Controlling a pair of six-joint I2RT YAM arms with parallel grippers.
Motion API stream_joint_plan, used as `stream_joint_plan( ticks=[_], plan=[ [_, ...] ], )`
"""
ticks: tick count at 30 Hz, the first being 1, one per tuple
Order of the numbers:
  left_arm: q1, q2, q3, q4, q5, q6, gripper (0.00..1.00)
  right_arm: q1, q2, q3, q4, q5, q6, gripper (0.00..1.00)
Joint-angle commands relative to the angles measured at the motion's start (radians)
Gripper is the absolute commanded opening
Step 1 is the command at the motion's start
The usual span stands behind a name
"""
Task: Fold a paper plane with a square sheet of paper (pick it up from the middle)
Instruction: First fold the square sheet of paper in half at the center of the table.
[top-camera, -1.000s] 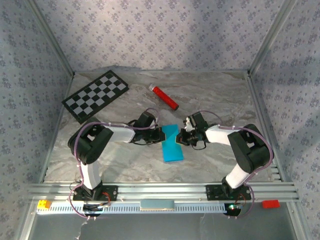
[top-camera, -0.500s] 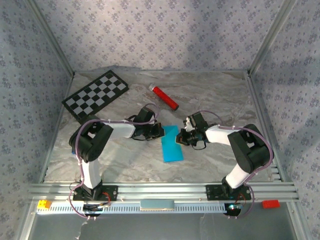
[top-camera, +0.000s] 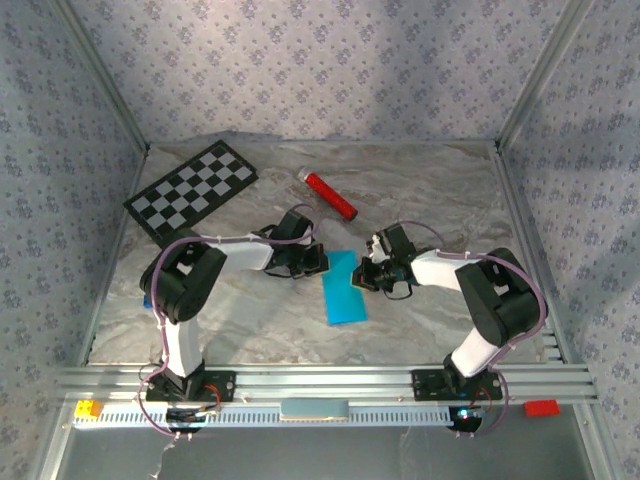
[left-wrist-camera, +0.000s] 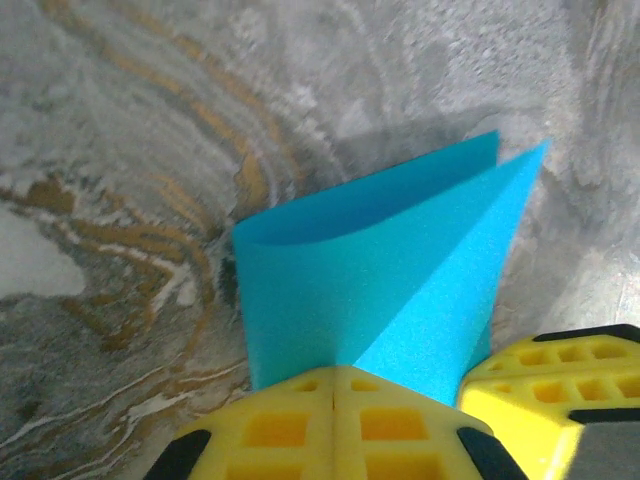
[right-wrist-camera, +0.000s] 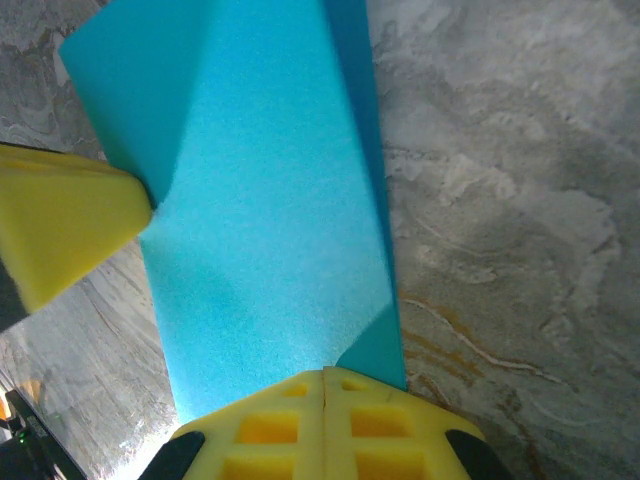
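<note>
- Checkerboard (top-camera: 192, 190): lies flat at the far left of the marbled table (top-camera: 450, 200), its near corner right beside the left arm's elbow.
- Left gripper (top-camera: 318, 262): reaches in from the left at table level, at the left edge of the square sheet of paper (top-camera: 343, 288). In the left wrist view its yellow fingers (left-wrist-camera: 270, 430) are pressed together with no gap. The blue paper comes out from between them, so the jaws are fully closed on the sheet.
- Red cylinder (top-camera: 330, 196): lies on the table behind the grippers, tilted from far left to near right, apart from the paper.
- Square sheet of paper: rests at the table's centre between the two grippers, folded into a narrow strip that runs from far to near. In the left wrist view one flap is raised from the table, with an open curved fold on its left side.
- Right gripper (top-camera: 368, 274): meets the sheet from the right, opposite the left gripper. In the right wrist view its yellow fingers (right-wrist-camera: 380, 435) meet along a closed seam, clamped on the paper's edge. The left gripper's yellow fingertip touches the sheet's far side.
</note>
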Motion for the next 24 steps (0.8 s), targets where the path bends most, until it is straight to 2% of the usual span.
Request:
stream_joint_plan(
  ticks=[1, 7, 17, 24],
  plan=[
    [0.008, 0.019, 0.069, -0.059, 0.006, 0.036, 0.06, -0.012, 0.048, -0.045, -0.164, 0.124, -0.024, 0.00],
    [0.013, 0.059, 0.100, -0.089, 0.004, 0.050, 0.05, -0.014, 0.048, -0.050, -0.162, 0.124, -0.024, 0.00],
    [0.047, 0.090, -0.001, 0.005, -0.007, 0.016, 0.05, -0.013, 0.051, -0.055, -0.156, 0.126, -0.024, 0.00],
    [0.075, 0.088, 0.029, -0.012, -0.026, 0.005, 0.05, -0.016, 0.051, -0.052, -0.163, 0.128, -0.024, 0.00]
  ],
)
